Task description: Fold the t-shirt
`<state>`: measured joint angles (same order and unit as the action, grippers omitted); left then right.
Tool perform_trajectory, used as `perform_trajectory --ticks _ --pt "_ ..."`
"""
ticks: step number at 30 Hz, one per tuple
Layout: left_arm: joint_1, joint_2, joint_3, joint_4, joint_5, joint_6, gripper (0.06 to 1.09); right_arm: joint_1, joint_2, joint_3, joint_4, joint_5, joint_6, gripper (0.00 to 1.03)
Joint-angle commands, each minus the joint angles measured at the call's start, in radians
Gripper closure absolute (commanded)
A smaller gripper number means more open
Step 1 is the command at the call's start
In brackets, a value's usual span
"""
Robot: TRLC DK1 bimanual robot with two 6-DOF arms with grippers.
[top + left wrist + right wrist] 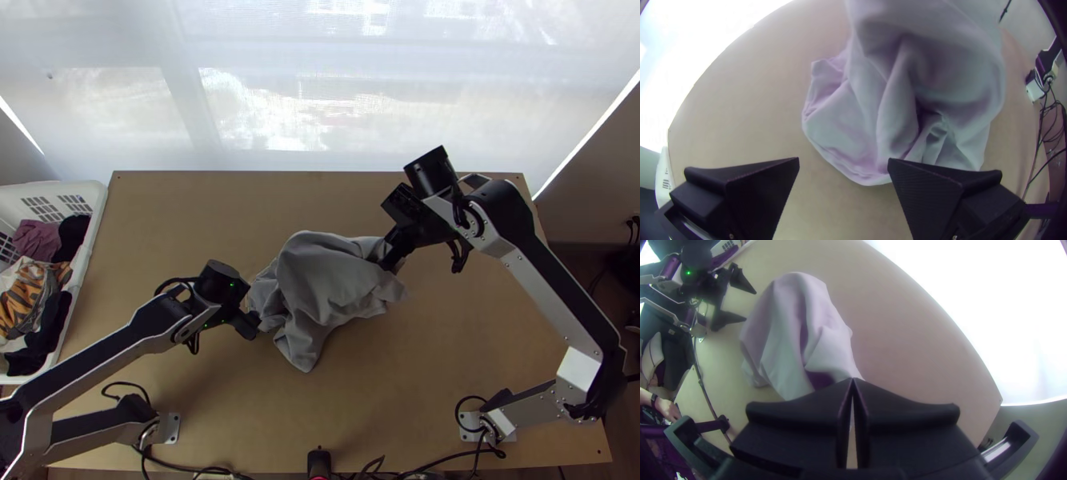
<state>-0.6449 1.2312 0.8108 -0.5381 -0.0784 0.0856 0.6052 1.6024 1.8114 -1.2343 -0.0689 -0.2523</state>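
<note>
Black right gripper [852, 379] clamps bunched grey cloth t-shirt [328, 280]; black left gripper [843, 159], nearer the wooden table's [168, 224] left edge, gapes. Likely next, a second grip.

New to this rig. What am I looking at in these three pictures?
Two robot arms, left and right, bolted to a wooden table. Each ends in a gripper with two flat black fingers.

The top view comes from a camera high over the table's near edge. The two wrist views come from cameras on the arms themselves, so each looks out past its own fingers.

On the table is a grey t-shirt, bunched and rumpled, not folded. The right gripper is shut on part of it; I can't tell which part. The left gripper is open beside the shirt, holding nothing.

At the table's left side is a white basket with more clothes in it.
</note>
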Motion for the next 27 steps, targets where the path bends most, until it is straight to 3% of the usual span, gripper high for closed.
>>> perform_trajectory --ticks 1,19,20,23,27 --pt "-0.111 0.080 -0.012 0.067 0.003 0.022 0.12 -0.019 -0.002 0.016 -0.019 0.012 0.001 1.00" --pt "-0.137 0.160 0.033 0.032 0.081 0.003 0.12 -0.025 0.004 0.009 -0.030 0.040 0.002 1.00" --pt "-0.137 0.174 0.033 0.032 0.081 0.003 0.17 -0.024 0.004 0.009 -0.030 0.040 0.002 1.00" --pt "-0.134 0.194 0.033 0.046 0.085 -0.003 0.46 -0.022 0.004 0.012 -0.030 0.040 0.002 1.00" --pt "-0.124 0.200 0.036 0.070 0.086 -0.010 0.92 -0.025 -0.002 0.014 -0.034 0.041 0.004 1.00"
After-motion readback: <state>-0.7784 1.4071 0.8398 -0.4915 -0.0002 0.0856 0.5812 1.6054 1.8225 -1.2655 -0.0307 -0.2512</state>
